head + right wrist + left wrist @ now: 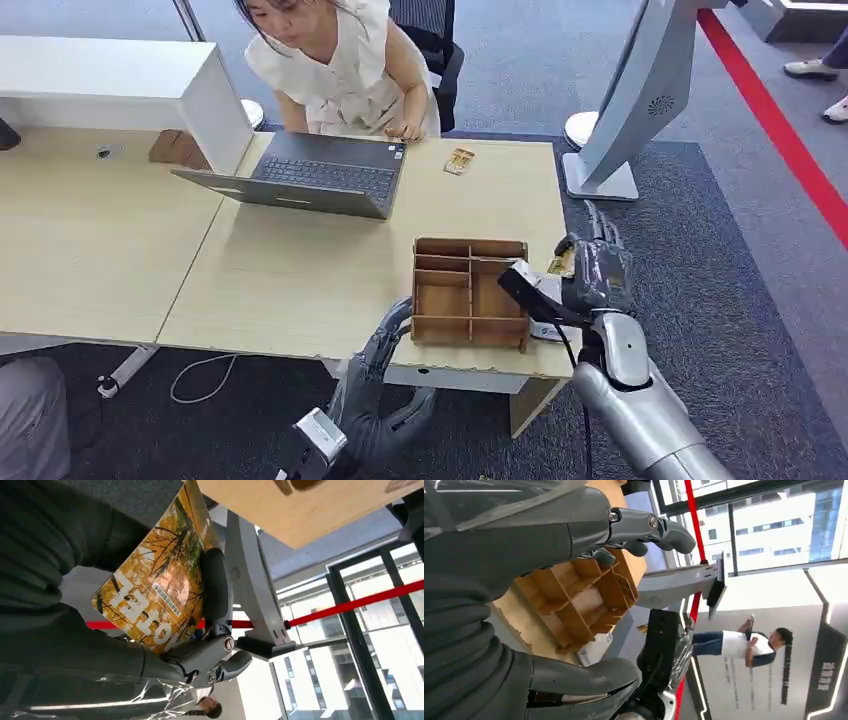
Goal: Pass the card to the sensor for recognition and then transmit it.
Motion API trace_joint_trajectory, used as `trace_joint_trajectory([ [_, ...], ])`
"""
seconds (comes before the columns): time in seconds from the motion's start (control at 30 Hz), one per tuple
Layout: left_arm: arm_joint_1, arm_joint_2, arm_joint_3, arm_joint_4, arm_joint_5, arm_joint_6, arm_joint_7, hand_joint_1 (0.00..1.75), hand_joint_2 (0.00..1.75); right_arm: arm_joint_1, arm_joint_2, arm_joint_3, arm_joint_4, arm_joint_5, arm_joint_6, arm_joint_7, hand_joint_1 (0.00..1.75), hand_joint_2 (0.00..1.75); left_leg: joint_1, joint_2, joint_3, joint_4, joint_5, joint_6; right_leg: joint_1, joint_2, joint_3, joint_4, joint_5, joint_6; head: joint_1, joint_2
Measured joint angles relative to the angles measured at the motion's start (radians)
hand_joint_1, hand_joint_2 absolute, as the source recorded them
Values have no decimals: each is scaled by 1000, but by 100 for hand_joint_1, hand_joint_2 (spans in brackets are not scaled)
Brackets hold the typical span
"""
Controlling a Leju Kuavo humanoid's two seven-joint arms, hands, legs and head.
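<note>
The card [160, 590] bears large white letters, seemingly "HOTEL"; its smaller print is unreadable.

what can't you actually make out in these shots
- Small print on the yellow autumn-leaf card, right wrist view: too small, partly covered by the right robot hand.
- Same card, head view: hidden behind that robot hand.
- Small yellow item by the open grey laptop, head view: too small.

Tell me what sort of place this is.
Probably an office reception or demo hall: a person works at a laptop on a desk, a grey kiosk stand rises from carpet, and large windows show buildings.
</note>
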Motion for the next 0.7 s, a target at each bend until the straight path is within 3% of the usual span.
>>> trace_joint_trajectory([
  [0.23,4,4,1,-7,7,-3,4,0,175,-11,24,22,87,-37,-26,20,175,175,0,0,0,0,0,0,0,0,0,0,0,0,0,0],
  [0.7,12,13,2,-7,28,39,4,0,175,-23,16,-2,149,-46,-33,49,175,175,0,0,0,0,0,0,0,0,0,0,0,0,0,0],
])
